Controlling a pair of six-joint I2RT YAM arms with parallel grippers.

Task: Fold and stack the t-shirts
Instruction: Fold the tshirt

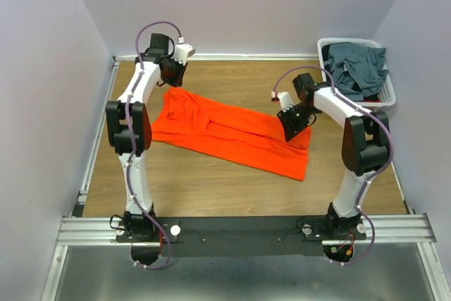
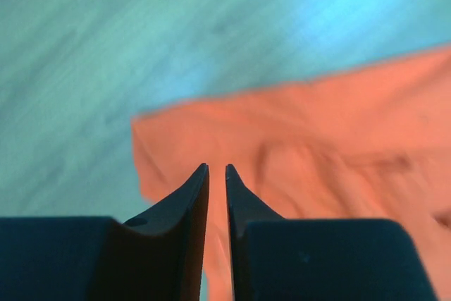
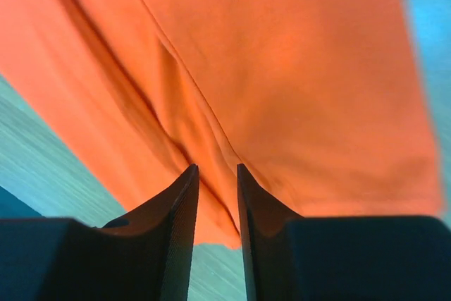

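An orange-red t-shirt (image 1: pixel 232 135) lies spread flat across the middle of the wooden table. My left gripper (image 1: pixel 172 77) hovers over its far left end. In the left wrist view its jaws (image 2: pixel 217 167) stand a narrow gap apart with nothing between them, above the corner of the orange-red shirt (image 2: pixel 338 125). My right gripper (image 1: pixel 292 130) is over the shirt's right part. Its fingers (image 3: pixel 217 167) are apart and empty above a fold line in the orange-red cloth (image 3: pixel 296 68), near the cloth's edge. Dark blue-grey t-shirts (image 1: pixel 356 68) are heaped in the basket.
A white slatted basket (image 1: pixel 390 94) stands at the back right corner against the wall. Walls close in the table on the left, back and right. Bare wood (image 1: pixel 211 188) shows between the shirt and the arms' base rail.
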